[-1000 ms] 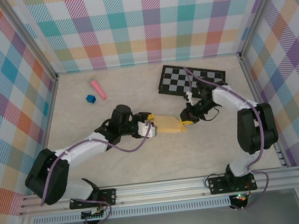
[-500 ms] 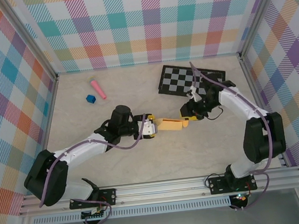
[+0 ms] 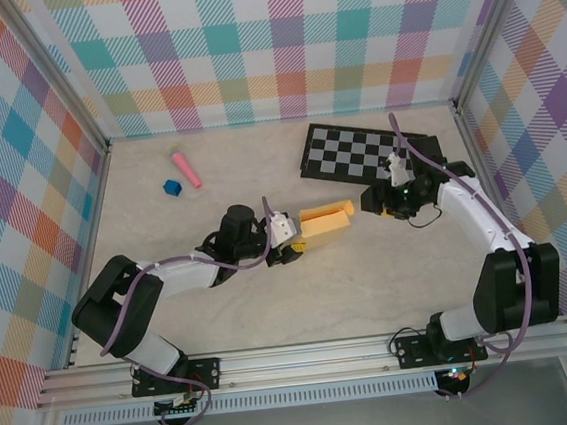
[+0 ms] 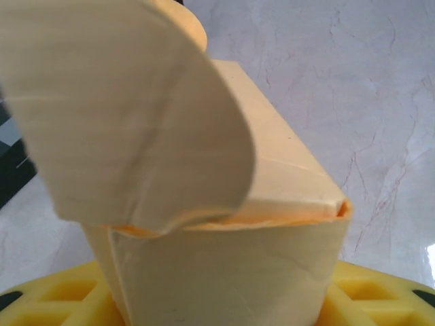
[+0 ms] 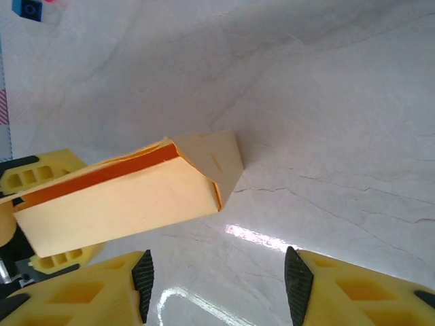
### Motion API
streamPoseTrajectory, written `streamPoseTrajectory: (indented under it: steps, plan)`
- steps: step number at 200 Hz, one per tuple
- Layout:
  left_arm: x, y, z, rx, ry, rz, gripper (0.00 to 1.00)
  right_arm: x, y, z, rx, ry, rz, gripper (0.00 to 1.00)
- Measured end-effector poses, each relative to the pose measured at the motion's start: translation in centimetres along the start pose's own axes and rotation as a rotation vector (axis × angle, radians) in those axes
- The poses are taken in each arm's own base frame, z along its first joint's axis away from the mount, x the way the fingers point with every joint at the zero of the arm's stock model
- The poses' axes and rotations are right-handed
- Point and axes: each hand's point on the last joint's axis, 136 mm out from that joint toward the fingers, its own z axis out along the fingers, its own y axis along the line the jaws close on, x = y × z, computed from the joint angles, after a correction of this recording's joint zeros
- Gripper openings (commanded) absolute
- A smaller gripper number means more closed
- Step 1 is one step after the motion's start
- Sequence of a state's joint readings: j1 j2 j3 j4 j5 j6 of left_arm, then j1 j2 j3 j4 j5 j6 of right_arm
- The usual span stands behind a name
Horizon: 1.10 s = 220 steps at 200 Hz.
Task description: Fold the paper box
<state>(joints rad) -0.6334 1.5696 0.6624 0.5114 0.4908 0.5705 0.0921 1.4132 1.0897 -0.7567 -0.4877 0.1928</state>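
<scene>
The paper box (image 3: 327, 221) is a yellow-orange cardboard box near the middle of the table, with its long side facing up. My left gripper (image 3: 294, 238) is shut on its left end. In the left wrist view the box (image 4: 224, 272) stands between the yellow fingers (image 4: 54, 299), and a curved flap (image 4: 129, 115) hangs loose above it. My right gripper (image 3: 377, 204) sits just right of the box, open and holding nothing. In the right wrist view the box's (image 5: 129, 197) right end, with a folded side flap, lies ahead of the gripper's black pads (image 5: 143, 282), apart from them.
A black-and-white checkered board (image 3: 363, 152) lies at the back right, close behind the right arm. A pink cylinder (image 3: 186, 169) and a small blue cube (image 3: 172, 187) rest at the back left. Plaid walls enclose the table on three sides.
My right gripper has opened, let go of the box's right end and pulled back to the right. The left gripper has shifted the box slightly right and turned it.
</scene>
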Motion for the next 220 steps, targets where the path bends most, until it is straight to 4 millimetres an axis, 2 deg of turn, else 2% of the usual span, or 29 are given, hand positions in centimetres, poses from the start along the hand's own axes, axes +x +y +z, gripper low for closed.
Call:
streamPoseTrajectory:
  steps: [43, 89, 113, 161, 220]
  plan:
    - [-0.4, 0.3, 0.2, 0.009, -0.038, -0.023, 0.57, -2.0, -0.3, 1.4, -0.007, 0.012, -0.018, 0.57]
    - [1.8, -0.3, 1.6, 0.048, -0.015, -0.048, 0.6, -4.7, 0.2, 2.5, -0.047, 0.015, -0.03, 0.57]
    - [1.8, -0.2, 1.7, 0.045, -0.022, -0.054, 0.63, -5.4, 0.5, 2.7, -0.061, 0.02, -0.046, 0.57]
    - [1.6, -0.1, 1.7, 0.039, -0.032, -0.051, 0.63, -5.0, 1.0, 2.9, -0.103, 0.039, -0.046, 0.56]
    - [1.1, 0.3, 2.0, 0.052, -0.026, -0.028, 0.53, -3.7, 1.5, 3.3, -0.162, 0.078, -0.015, 0.55]
